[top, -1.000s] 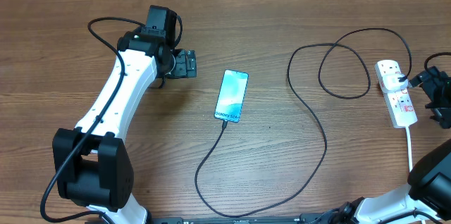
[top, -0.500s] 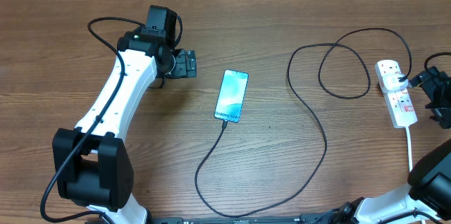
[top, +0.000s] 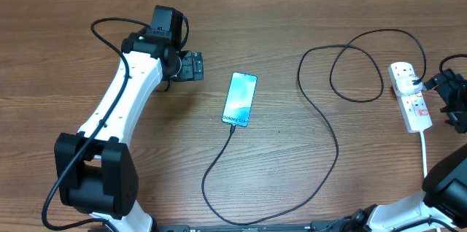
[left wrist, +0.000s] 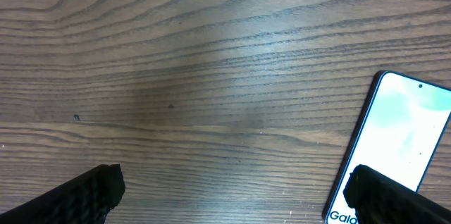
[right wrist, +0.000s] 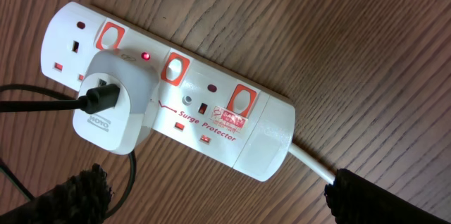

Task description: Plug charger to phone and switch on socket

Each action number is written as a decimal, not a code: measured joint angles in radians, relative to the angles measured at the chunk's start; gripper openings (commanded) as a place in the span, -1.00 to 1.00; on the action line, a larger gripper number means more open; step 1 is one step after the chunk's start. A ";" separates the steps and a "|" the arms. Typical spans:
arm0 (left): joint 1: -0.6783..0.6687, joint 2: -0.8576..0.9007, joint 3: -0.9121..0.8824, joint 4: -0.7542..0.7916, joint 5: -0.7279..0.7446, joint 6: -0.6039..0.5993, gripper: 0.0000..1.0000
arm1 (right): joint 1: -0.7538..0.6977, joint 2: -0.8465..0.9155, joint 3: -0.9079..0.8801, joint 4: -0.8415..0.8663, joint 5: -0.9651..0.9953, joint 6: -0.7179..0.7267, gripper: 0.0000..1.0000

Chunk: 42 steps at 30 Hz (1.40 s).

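Note:
The phone (top: pixel 240 99) lies flat mid-table with its screen lit; the left wrist view catches it at the right (left wrist: pixel 405 132). The charger (top: pixel 321 126), a thin black cable, meets the phone's near edge, loops across the table and ends in a white adapter (right wrist: pixel 113 111) plugged into the socket (top: pixel 409 95). A small red light (right wrist: pixel 146 56) glows on the socket (right wrist: pixel 211 111), beside the adapter. My left gripper (top: pixel 195 66) stands open left of the phone, its jaws (left wrist: pixel 232 196) over bare wood. My right gripper (top: pixel 446 92) stands open just right of the socket, nothing between its fingers (right wrist: pixel 225 203).
The socket's white cord (top: pixel 425 152) runs toward the table's near edge. Three red rocker switches (right wrist: pixel 174 67) sit in a row along the strip. The left arm (top: pixel 117 115) stretches across the table's left half.

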 measured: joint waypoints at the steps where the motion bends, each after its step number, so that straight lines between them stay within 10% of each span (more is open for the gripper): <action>1: 0.000 0.000 0.000 0.000 0.000 0.000 0.99 | 0.000 0.000 0.000 0.000 0.000 0.000 1.00; 42: -0.157 -0.376 0.000 0.000 -0.004 0.000 0.99 | 0.000 0.000 0.000 0.000 0.000 0.000 1.00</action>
